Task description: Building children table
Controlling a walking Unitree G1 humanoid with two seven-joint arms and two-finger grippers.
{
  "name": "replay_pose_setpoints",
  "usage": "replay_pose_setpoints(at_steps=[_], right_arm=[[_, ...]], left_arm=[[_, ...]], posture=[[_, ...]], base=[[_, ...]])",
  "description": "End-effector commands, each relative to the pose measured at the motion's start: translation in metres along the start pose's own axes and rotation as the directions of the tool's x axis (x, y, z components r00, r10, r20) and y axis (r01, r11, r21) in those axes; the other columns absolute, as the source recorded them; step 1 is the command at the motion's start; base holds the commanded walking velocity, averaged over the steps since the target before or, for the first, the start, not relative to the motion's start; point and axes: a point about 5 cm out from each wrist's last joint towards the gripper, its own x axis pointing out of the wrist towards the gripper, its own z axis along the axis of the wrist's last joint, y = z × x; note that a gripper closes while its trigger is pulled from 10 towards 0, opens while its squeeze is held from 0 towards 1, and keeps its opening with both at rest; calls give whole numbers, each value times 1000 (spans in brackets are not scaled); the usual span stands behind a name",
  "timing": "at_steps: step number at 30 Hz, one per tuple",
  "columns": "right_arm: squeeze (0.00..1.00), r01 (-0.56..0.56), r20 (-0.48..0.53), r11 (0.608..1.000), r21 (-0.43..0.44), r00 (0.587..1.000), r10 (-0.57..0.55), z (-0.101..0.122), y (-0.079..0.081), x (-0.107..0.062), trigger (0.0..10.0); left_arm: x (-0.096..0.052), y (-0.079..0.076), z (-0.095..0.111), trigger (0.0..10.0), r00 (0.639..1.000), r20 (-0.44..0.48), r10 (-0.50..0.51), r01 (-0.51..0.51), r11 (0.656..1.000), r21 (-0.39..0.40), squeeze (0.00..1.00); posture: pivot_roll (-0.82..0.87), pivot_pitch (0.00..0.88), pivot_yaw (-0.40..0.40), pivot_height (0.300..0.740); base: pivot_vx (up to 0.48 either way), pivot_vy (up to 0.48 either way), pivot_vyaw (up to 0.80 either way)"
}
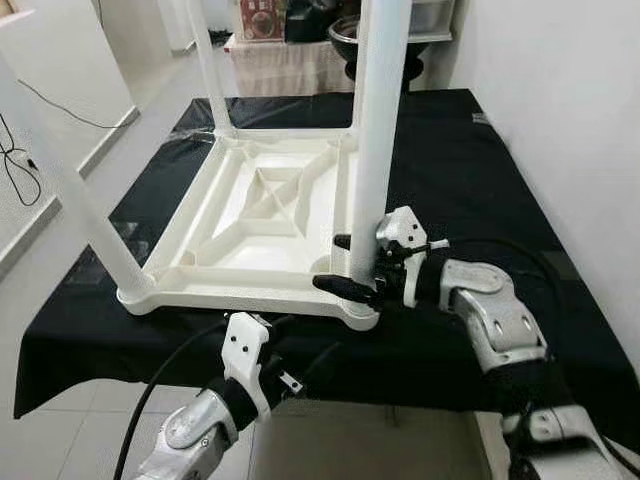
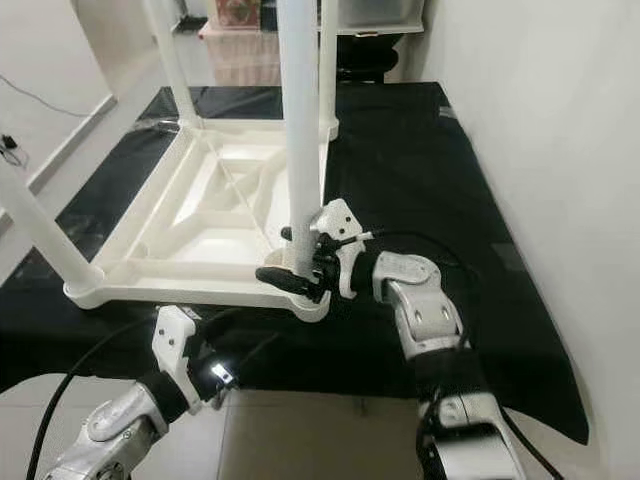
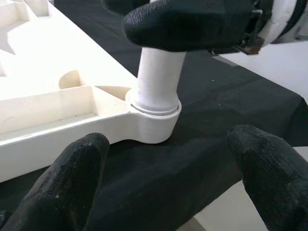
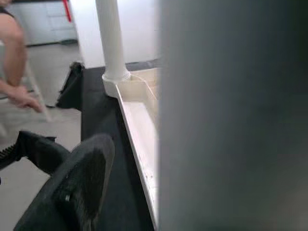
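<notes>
The white children's table top [image 1: 262, 205] lies upside down on a black cloth, with white legs standing up from its corner sockets. My right gripper [image 1: 347, 263] is at the near right leg [image 1: 372, 170], just above its socket [image 3: 153, 126]. It is open, one black finger on each side of the leg; in the right wrist view a gap separates the near finger [image 4: 79, 180] from the leg. My left gripper [image 3: 168, 163] is open below the table's front edge, facing that same socket and holding nothing. Another leg [image 1: 85, 215] leans at the near left corner.
The black-covered table [image 1: 470, 180] reaches close to a white wall [image 1: 570, 110] on the right. A low shelf with dark pots [image 1: 330, 35] stands behind it. Cables [image 1: 20, 160] hang against the white wall at the left. A person's arm [image 4: 14, 53] is beyond the table.
</notes>
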Motion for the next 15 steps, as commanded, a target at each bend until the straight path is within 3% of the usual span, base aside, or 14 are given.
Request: replay_pose_setpoints(at_steps=[1,2,3,4,5,15], right_arm=[[0,-81,-9,997,12,997,81,1,-5,5,10000],[0,-81,-9,997,12,997,81,1,-5,5,10000],[0,-102,-3,995,19,995,102,3,-7,5,7725],[0,-117,1,993,23,993,117,4,-9,6,7725],[0,-121,11,992,30,993,120,6,-10,7,0],[0,-169,36,984,54,985,167,3,-15,7,0]], left_arm=[[-3,-3,-3,10000,1000,-9,10,-10,1000,-2,0],[-3,-3,-3,10000,1000,-9,10,-10,1000,-2,0],[-3,-3,-3,10000,1000,-9,10,-10,1000,-2,0],[-3,-4,-2,10000,1000,-9,11,-11,1000,-2,0],[-4,-4,-2,10000,1000,-8,12,-12,1000,-4,0],[-5,-7,-3,10000,1000,-9,13,-13,1000,-10,0]], posture=[[-13,133,-1,740],[-13,133,-1,740],[-13,136,-3,740],[-13,136,-3,740],[-17,141,-5,740],[-19,150,0,740]], base=[[0,0,0],[0,0,0],[0,0,0],[0,0,0],[0,0,0],[0,0,0]])
